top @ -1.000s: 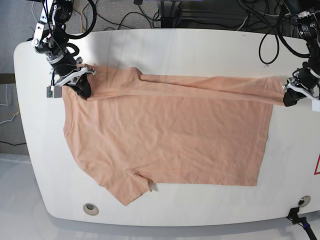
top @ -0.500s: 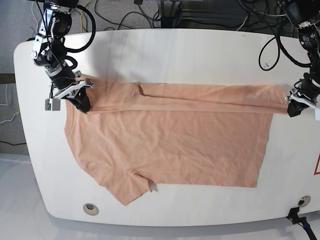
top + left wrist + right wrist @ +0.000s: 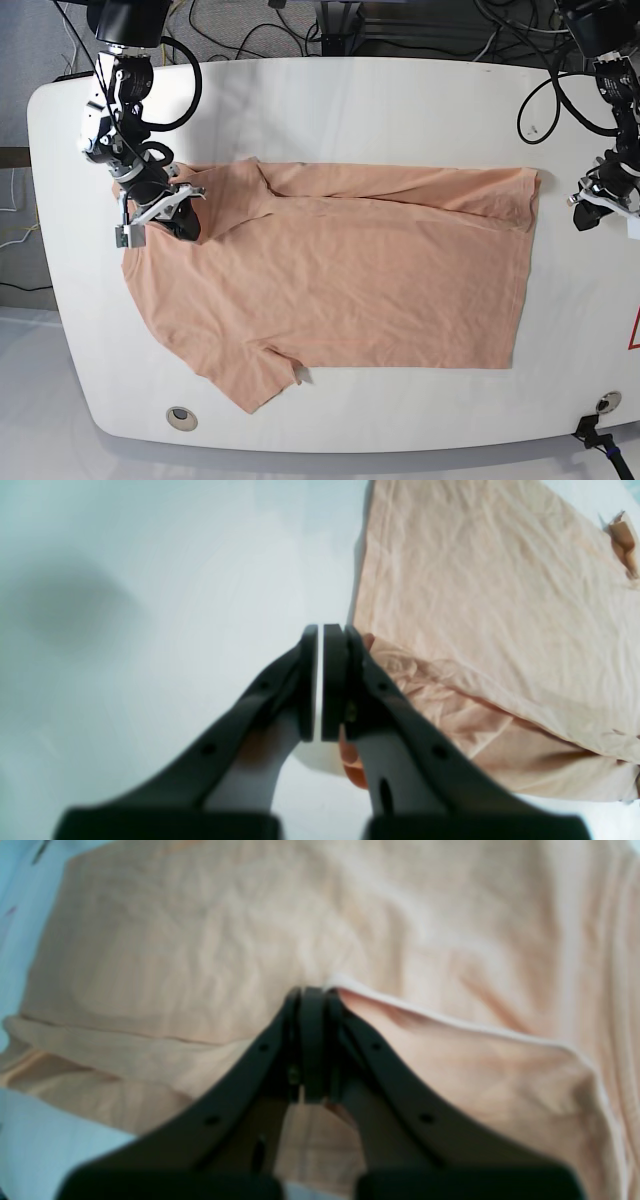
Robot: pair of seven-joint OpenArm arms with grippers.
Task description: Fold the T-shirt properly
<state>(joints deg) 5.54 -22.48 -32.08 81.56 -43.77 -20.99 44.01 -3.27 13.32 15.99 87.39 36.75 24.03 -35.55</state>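
**Tension lost along the folded edge**

The T-shirt (image 3: 340, 280) is spread flat on the white bench (image 3: 400, 100), neck end towards the right hand (image 3: 178, 222) and hem towards the left hand (image 3: 590, 215). A second ago the far edge was stretched as a taut, narrow band between the two hands. That band is now slack. Its hem end has drawn back and lies as a small turned-over corner, apart from the left hand, with bare bench showing between them in the base view.

The left hand's jaws are pressed together and no cloth is seen between them. In the wrist view the fabric lies just beside one finger, and whether it touches cannot be told.

The right hand has been carried down and inward. It is clamped on the shoulder edge, and the seam runs straight into the closed jaws in its wrist view.

The lengthwise fold is judged unfinished: only one end appears to be held, so the hem corner would probably have to be taken up again.

No brand, label or writing can be read. No print is visible on the upturned side of the shirt. A red mark (image 3: 635, 330) at the bench's edge is cut off by the frame.
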